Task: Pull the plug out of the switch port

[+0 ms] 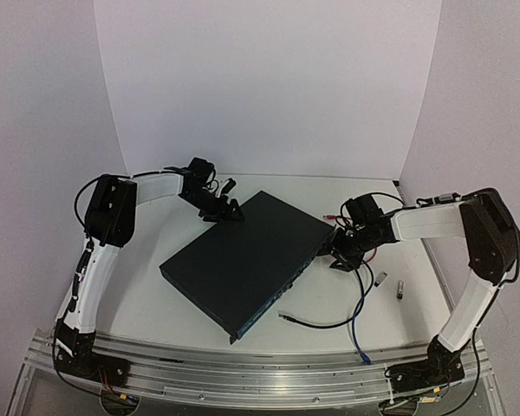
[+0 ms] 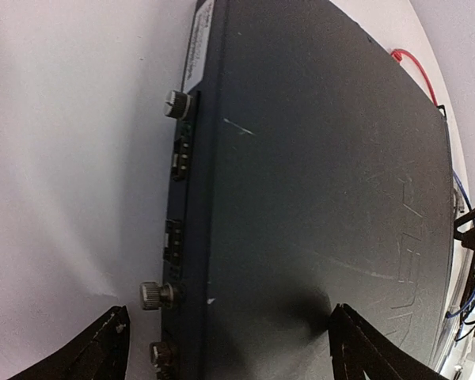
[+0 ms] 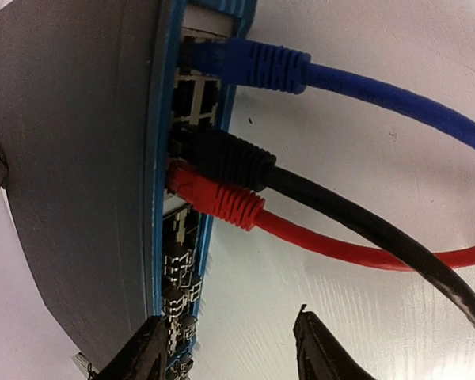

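The switch (image 1: 243, 260) is a flat dark box lying at an angle mid-table. In the right wrist view its port face (image 3: 186, 237) holds a blue plug (image 3: 253, 63), a black plug (image 3: 226, 154) and a red plug (image 3: 218, 198), all seated in sockets. My right gripper (image 3: 233, 348) is open just below the red plug, one finger against the port face, the other over the table; it also shows in the top view (image 1: 338, 247). My left gripper (image 2: 229, 348) is open astride the switch's rear edge (image 2: 191, 237), at the far corner (image 1: 221, 211).
A loose black cable (image 1: 321, 322) and a blue cable (image 1: 357, 321) trail toward the near edge right of the switch. Two small connectors (image 1: 381, 279) (image 1: 401, 289) lie on the table at the right. White walls close in the back and sides.
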Tool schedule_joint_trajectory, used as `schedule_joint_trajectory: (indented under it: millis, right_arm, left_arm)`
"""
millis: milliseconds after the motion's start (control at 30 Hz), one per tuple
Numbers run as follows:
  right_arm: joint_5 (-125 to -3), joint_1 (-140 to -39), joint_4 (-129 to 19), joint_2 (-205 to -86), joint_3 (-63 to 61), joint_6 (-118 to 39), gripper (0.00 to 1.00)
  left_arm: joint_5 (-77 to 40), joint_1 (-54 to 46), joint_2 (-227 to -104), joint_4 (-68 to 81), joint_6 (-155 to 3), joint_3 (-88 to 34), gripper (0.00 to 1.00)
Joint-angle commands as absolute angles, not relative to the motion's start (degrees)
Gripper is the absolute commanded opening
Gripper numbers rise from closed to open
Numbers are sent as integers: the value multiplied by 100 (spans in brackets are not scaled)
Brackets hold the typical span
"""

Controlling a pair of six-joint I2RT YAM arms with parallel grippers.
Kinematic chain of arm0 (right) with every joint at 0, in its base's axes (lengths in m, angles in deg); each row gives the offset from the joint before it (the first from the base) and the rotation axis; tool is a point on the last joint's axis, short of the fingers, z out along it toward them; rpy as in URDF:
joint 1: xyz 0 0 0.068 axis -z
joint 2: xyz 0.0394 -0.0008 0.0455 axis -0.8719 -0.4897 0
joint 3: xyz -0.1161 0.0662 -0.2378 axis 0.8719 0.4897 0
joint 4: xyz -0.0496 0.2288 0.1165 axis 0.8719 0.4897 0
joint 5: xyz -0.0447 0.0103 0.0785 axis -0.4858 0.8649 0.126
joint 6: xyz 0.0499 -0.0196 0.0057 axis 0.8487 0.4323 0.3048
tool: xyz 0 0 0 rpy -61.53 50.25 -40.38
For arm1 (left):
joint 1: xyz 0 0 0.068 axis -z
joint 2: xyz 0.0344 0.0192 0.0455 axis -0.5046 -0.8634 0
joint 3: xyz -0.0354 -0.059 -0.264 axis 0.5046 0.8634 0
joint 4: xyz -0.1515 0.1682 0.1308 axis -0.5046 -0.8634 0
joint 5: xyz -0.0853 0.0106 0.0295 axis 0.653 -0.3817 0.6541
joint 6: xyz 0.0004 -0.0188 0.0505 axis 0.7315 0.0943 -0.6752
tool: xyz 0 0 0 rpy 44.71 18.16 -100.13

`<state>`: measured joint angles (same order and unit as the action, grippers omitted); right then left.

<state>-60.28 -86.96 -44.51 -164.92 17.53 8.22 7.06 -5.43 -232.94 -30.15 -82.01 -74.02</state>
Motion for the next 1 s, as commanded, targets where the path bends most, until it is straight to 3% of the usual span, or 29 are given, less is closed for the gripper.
schedule_joint_trajectory:
  millis: [0,433,967]
  right_arm:
    - [-6045,-8678,-4664,-16705,1513,1111,49]
    - [-6109,-8676,-5174,-17001,1516,1170,47]
    - [-6248,-8714,-4787,-17087,1660,999,41]
  left_arm:
    - [837,-350,-23275,-3389,-8490,-7379,86]
    - [713,-278,-23386,-3321,-8431,-7338,85]
    - [538,-271,-23416,-3300,-8345,-7347,85]
